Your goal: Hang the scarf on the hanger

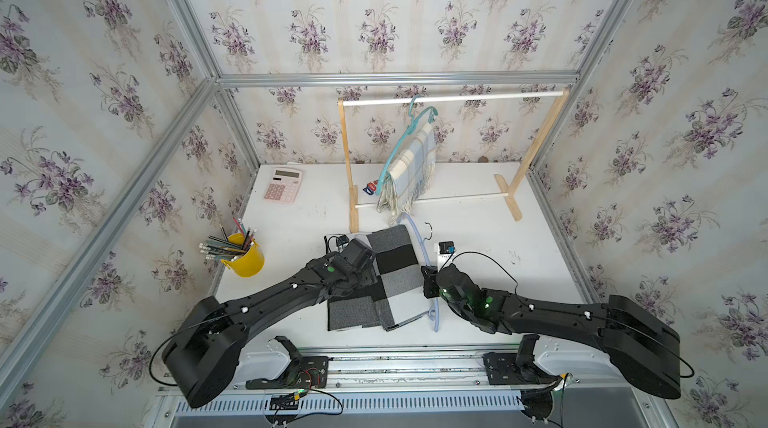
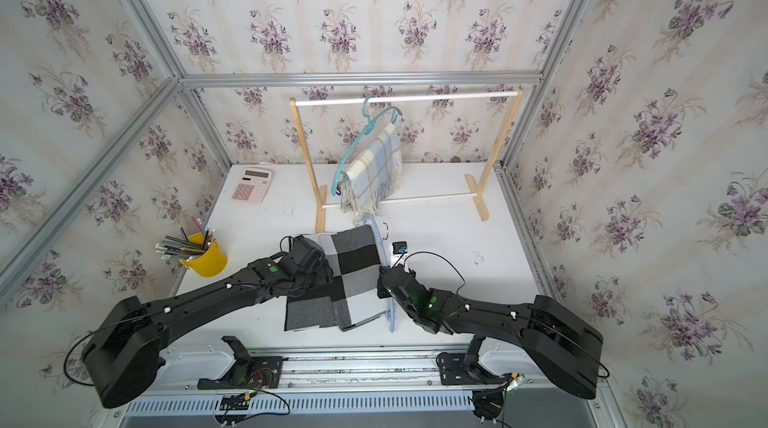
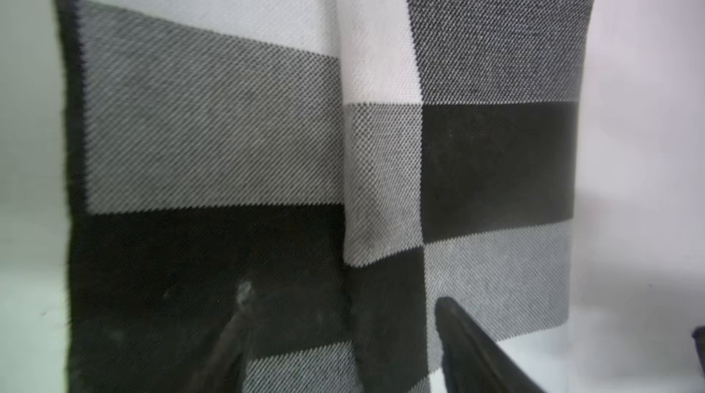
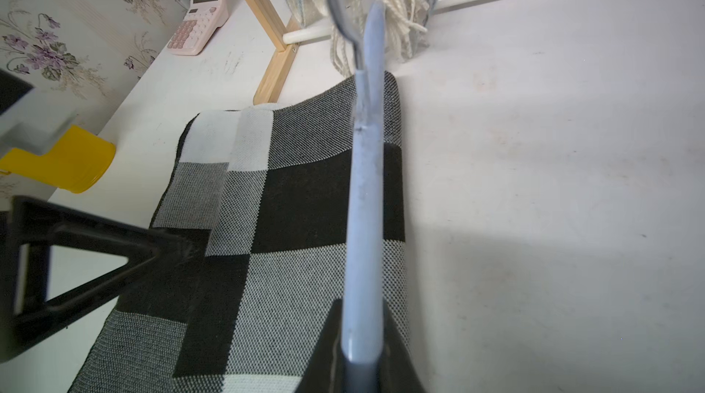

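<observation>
While above scarf [image 1: 399,280], left gripper [image 3: 343,295] ajar; right gripper [image 4: 360,318] tight on hanger [image 4: 366,200].

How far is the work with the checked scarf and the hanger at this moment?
Done: the right gripper is shut on the pale blue hanger, held along the edge of the checked scarf. In hand: the left gripper is open over the scarf, gripping nothing. Left: the scarf lies folded flat on the table; whether it passes through the hanger I cannot tell.
</observation>
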Robot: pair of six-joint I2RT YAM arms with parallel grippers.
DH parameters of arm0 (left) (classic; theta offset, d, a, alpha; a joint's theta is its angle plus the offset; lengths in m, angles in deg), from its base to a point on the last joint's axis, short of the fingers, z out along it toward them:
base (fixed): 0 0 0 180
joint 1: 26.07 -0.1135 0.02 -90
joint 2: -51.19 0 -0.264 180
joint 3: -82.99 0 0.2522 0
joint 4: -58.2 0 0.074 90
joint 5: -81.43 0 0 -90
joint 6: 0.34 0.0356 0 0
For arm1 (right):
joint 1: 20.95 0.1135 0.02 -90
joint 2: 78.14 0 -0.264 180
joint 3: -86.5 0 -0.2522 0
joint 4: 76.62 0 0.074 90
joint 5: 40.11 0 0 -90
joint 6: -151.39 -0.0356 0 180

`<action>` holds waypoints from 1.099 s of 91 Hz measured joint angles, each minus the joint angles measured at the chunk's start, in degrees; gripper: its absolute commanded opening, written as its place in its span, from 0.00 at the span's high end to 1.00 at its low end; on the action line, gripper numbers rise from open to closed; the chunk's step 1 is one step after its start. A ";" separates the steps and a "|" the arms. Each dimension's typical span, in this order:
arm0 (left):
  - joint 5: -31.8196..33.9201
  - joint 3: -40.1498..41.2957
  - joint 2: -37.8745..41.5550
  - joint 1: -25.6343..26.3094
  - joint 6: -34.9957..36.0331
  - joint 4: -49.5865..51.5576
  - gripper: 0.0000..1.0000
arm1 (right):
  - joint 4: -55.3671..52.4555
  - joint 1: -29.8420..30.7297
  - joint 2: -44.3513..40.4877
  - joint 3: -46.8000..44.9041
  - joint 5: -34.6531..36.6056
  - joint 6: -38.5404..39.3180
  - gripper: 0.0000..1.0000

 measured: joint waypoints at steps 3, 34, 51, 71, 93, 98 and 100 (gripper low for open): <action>-0.70 -0.28 -1.66 -0.57 0.37 -1.49 0.34 | -0.02 0.00 0.00 0.00 -0.09 -0.11 1.00; -6.93 -3.67 -13.44 -5.18 3.37 -8.37 0.65 | -0.15 0.00 0.26 0.09 -0.35 -1.05 1.00; -9.09 -3.32 -13.60 -5.49 4.17 -9.94 0.89 | -0.37 0.00 0.07 0.09 -0.33 -1.29 1.00; -9.33 -3.93 -8.00 -5.42 5.35 -6.23 0.73 | -1.14 0.00 -0.55 0.09 -0.09 -1.42 1.00; -9.40 -4.35 -8.33 -5.42 6.27 -3.91 0.60 | -1.70 0.00 -0.61 0.07 0.11 -1.46 1.00; -9.57 -4.35 -9.05 -5.44 6.29 -3.63 0.59 | -1.70 0.00 -0.61 0.07 0.11 -1.46 1.00; -9.62 -4.35 -9.31 -5.44 6.32 -3.58 0.59 | -1.70 0.00 -0.61 0.07 0.11 -1.46 1.00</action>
